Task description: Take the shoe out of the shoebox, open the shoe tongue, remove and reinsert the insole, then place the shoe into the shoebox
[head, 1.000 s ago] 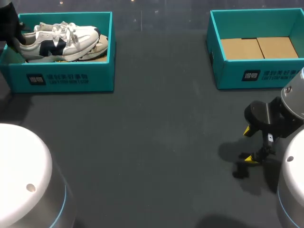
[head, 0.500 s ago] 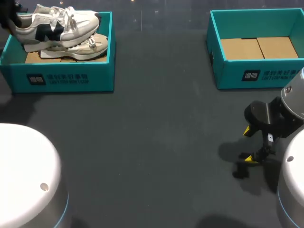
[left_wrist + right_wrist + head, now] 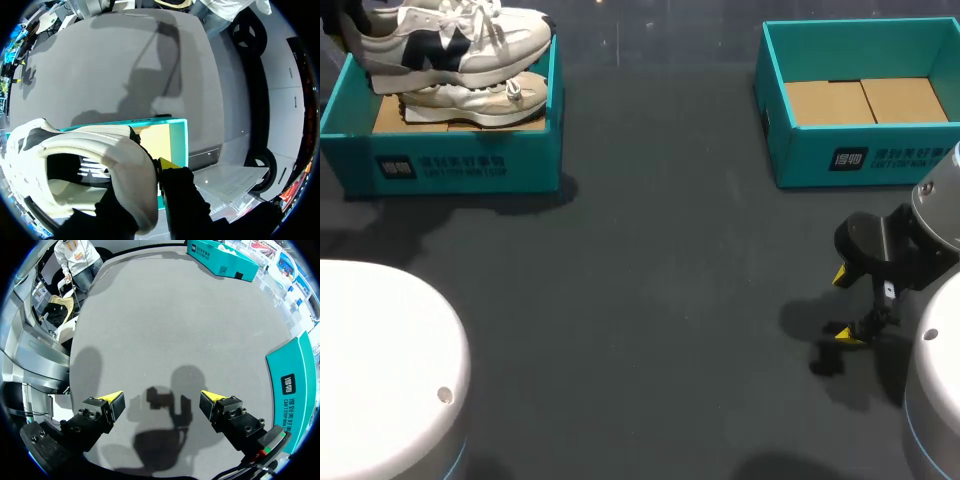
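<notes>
1. Shoe (image 3: 460, 40): white with a dark side mark, sole down and roughly level. We hold it by the heel collar in the left pincer (image 3: 152, 170), and the toe points away from the pincer.
2. Left pincer grip, from its wrist view: one finger is inside the heel opening. The yellow-tipped finger (image 3: 168, 164) is outside, against the heel. Both press the collar, so we're clamped on the shoe.
3. The shoe hangs above the left box (image 3: 450, 165), which sits straight under the pincer. The box is teal with an open top, and its cardboard floor shows just past the outer finger.
4. Second shoe (image 3: 480, 100): it lies on the box floor, under the held shoe. We can't tell whether the two touch.
5. Right pincer (image 3: 162, 402): fingers spread wide with nothing between them. It hangs low over the bare table (image 3: 650, 300), with its own shadow right under it.
6. Right box (image 3: 860, 150): teal with an open top and a cardboard floor. It stands beside the right pincer, off one finger's side, and is not touching it.
7. From the right pincer, the left box and the held shoe are well apart, far across the table.
</notes>
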`<state>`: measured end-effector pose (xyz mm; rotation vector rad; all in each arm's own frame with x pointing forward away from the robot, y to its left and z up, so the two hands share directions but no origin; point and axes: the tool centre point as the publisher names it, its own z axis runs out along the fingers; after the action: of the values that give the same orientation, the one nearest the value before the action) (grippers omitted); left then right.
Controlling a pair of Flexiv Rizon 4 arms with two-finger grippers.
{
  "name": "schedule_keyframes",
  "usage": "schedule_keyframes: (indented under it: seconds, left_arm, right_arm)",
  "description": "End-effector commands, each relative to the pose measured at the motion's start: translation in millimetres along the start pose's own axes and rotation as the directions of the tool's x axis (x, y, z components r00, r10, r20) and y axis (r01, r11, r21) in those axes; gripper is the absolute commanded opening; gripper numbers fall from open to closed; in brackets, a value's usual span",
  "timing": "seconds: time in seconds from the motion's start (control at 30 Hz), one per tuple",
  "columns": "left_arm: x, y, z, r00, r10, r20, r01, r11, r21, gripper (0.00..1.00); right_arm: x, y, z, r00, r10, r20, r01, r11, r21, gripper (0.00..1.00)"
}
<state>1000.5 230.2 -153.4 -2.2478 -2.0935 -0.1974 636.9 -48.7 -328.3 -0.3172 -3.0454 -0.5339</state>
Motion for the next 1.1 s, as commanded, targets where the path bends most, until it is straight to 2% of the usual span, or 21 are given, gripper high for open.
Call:
schedule_keyframes:
  seconds: [0.03, 0.3, 0.5, 0.73, 1.1]
  left_arm:
    - [-12.5, -36.5, -14.2, 1.000, 0.001, -0.028, -0.002, 0.999, -0.035, 0.00]
    - [-48.9, -86.9, -15.6, 0.997, 0.027, -0.072, -0.027, 1.000, -0.003, 0.00]
    - [-80.8, -134.3, -7.9, 0.993, 0.072, -0.099, -0.071, 0.997, 0.017, 0.00]
    - [-108.6, -174.9, -1.9, 0.989, 0.109, -0.103, -0.101, 0.992, 0.080, 0.00]
    - [-112.8, -179.1, -2.0, 0.988, 0.124, -0.092, -0.115, 0.989, 0.097, 0.00]
  right_arm:
    - [2.4, -1.0, -0.6, 1.000, -0.001, 0.004, 0.001, 1.000, 0.000, 1.00]
    - [2.4, -1.0, -0.6, 1.000, -0.001, 0.004, 0.001, 1.000, 0.000, 1.00]
    - [2.4, -1.0, -0.6, 1.000, -0.001, 0.004, 0.001, 1.000, 0.000, 1.00]
    - [2.4, -1.0, -0.6, 1.000, -0.001, 0.004, 0.001, 1.000, 0.000, 1.00]
    - [2.4, -1.0, -0.6, 1.000, -0.001, 0.004, 0.001, 1.000, 0.000, 1.00]
